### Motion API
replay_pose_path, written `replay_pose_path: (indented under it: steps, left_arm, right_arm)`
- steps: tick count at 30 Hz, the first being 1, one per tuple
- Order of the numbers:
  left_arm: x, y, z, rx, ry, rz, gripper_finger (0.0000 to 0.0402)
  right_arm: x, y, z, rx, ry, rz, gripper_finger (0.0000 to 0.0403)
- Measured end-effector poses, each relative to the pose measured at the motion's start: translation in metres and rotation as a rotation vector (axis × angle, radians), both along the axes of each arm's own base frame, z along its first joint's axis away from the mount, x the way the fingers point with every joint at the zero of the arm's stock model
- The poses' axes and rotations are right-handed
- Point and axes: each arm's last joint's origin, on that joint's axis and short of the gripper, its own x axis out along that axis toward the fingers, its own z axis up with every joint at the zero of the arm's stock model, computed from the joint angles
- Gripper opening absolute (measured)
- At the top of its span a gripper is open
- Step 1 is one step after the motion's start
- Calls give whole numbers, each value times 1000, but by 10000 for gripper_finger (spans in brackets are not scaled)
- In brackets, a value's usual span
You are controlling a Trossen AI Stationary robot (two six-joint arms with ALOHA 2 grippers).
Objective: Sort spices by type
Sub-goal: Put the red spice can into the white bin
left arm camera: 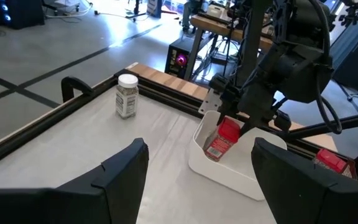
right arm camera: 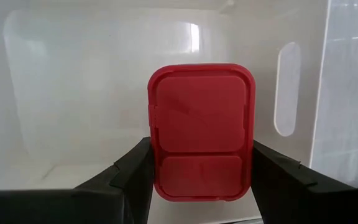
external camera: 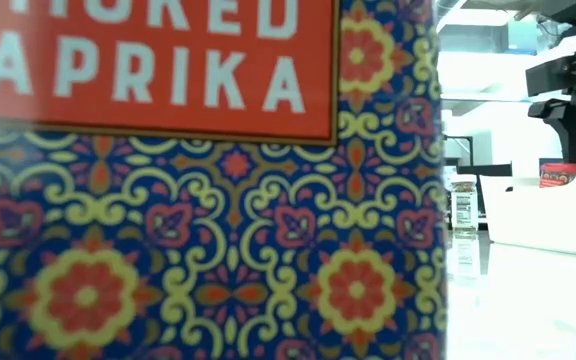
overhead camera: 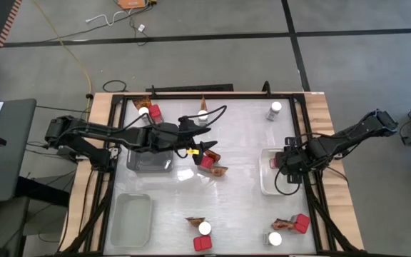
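A: Right gripper (right arm camera: 197, 165) status?

B: It's over the white tray (overhead camera: 268, 187) at the table's right side, fingers clamped on either side of a red spice box (right arm camera: 201, 130). The wrist view shows the box's red lid facing the camera with the tray's white wall behind. The left wrist view shows the same thing from across the table: the right gripper (left arm camera: 229, 134) holding the red box (left arm camera: 222, 138) tilted, its lower end inside the tray (left arm camera: 229, 177).

A: Left gripper?

B: The left gripper (overhead camera: 207, 146) is mid-table, fingers (left arm camera: 126, 165) spread wide with nothing between them. It is held well above a red box (overhead camera: 207, 161) and a crinkled orange-brown packet (overhead camera: 218, 170), next to the grey tray (overhead camera: 148, 164).

A: Where's the rest of the spices?

B: Scattered.
- Far edge: red box (overhead camera: 155, 112) with a white-lidded jar (overhead camera: 143, 111), another jar (overhead camera: 203, 114) with a packet (overhead camera: 203, 102) by it, and a lone jar (overhead camera: 275, 108) toward the right.
- Near edge, centre: jar (overhead camera: 205, 228), red box (overhead camera: 201, 244), packet (overhead camera: 194, 222).
- Near edge, right: jar (overhead camera: 275, 238), red box (overhead camera: 302, 223), packet (overhead camera: 284, 224).

The clear tray (overhead camera: 130, 220) is at the near left.

A: Low view any use?

B: It's mostly blocked by a smoked paprika box (external camera: 203, 180) right at the lens. One jar (external camera: 464, 206) shows past it.
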Motion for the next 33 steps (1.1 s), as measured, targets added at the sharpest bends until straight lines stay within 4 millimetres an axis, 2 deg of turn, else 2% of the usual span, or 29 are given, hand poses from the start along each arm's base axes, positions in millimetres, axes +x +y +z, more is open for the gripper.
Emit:
replay_pose_path:
  steps: [4, 12, 26, 33]
  left_arm:
    - [0, -1, 0, -4, -1, -3, 274]
    - [0, -1, 0, -7, 0, -2, 274]
    - [0, -1, -1, -16, 1, -1, 274]
    - [0, -1, -1, -17, 0, 0, 274]
  right_arm:
    - [0, 0, 0, 2, 1, 0, 245]
    - [-1, 0, -1, 9, 9, -11, 282]
    - [-1, 0, -1, 9, 9, -14, 285]
    - [-3, -1, 9, -11, 44, 11, 286]
